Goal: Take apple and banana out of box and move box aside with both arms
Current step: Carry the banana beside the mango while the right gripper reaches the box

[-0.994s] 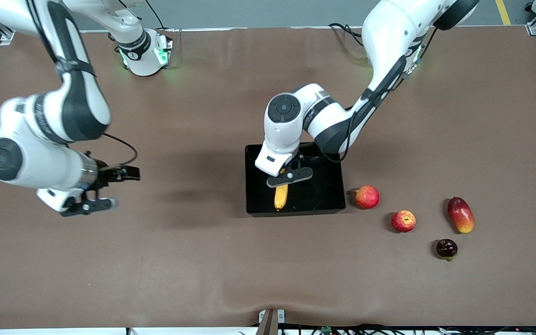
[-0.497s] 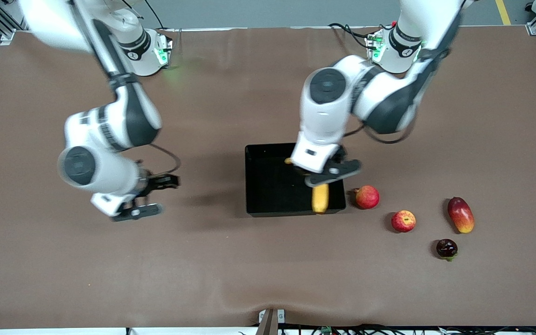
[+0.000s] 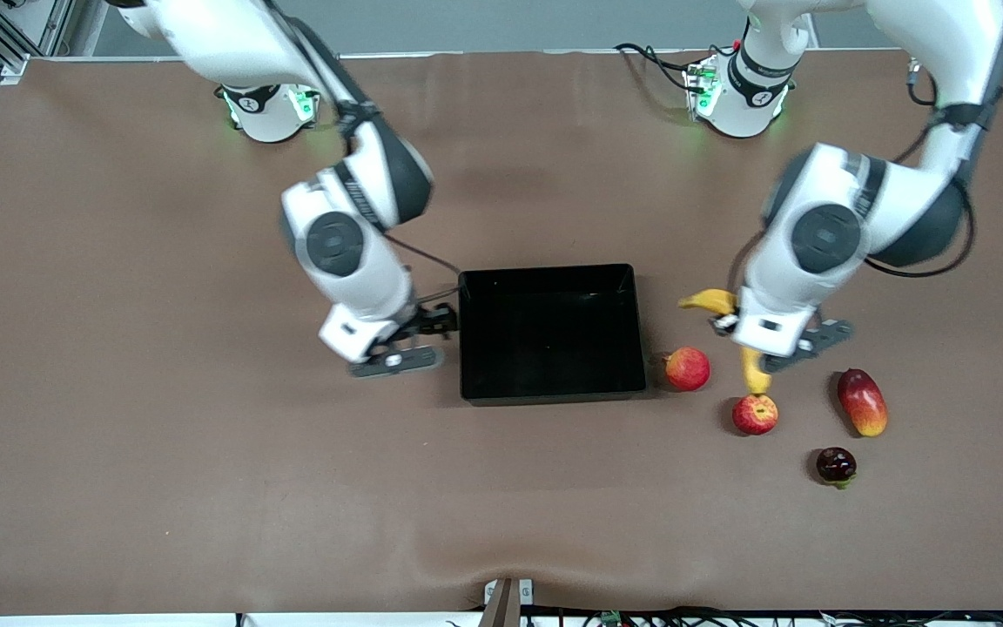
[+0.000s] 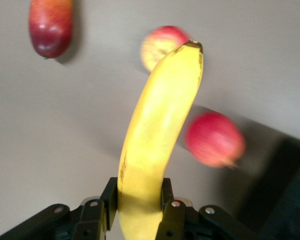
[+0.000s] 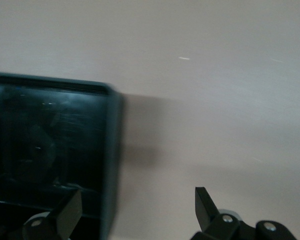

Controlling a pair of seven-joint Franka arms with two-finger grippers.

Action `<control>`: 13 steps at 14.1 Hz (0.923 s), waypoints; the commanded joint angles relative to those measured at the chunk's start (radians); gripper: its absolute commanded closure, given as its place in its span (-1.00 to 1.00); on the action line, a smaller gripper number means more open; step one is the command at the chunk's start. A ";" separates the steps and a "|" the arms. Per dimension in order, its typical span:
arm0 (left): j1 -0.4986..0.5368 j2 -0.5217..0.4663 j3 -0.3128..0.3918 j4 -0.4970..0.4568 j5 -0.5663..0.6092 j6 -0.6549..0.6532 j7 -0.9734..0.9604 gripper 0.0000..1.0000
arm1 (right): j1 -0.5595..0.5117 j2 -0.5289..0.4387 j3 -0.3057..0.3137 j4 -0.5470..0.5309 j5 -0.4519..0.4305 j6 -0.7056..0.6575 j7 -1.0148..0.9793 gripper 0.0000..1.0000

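Observation:
My left gripper point(image 3: 750, 341) is shut on the yellow banana point(image 3: 756, 373) and holds it in the air over the table, just above the small red apple with yellow streaks point(image 3: 755, 414). In the left wrist view the banana point(image 4: 160, 130) stands up between the jaws of the left gripper point(image 4: 138, 200) and partly hides the apple point(image 4: 157, 42). The black tray point(image 3: 551, 396) is empty. My right gripper point(image 3: 430, 336) is open and high over the table near the tray's wall toward the right arm's end. In the right wrist view the right gripper's jaws show to either side of that wall point(image 5: 110, 150).
A pinkish-red round fruit point(image 3: 687, 368) lies beside the tray toward the left arm's end. A red-yellow mango point(image 3: 862, 401) and a small dark fruit point(image 3: 836, 465) lie farther toward that end. The mango point(image 4: 51, 25) and the pinkish fruit point(image 4: 214, 139) show in the left wrist view.
My left gripper lifted the banana out of the tray and carried it toward the left arm's end, to above the apple. My right gripper moved across the table toward the tray's wall.

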 commanded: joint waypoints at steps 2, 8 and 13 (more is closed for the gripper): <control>0.139 0.010 -0.009 -0.121 0.022 0.157 0.097 1.00 | 0.092 0.078 -0.015 0.001 -0.004 0.067 0.011 -1.00; 0.302 0.203 -0.007 -0.141 0.135 0.418 0.250 1.00 | 0.145 0.078 -0.016 -0.059 -0.009 0.061 0.011 -1.00; 0.297 0.248 -0.007 -0.131 0.161 0.455 0.245 0.12 | 0.169 0.074 -0.023 -0.070 -0.012 0.067 0.071 -1.00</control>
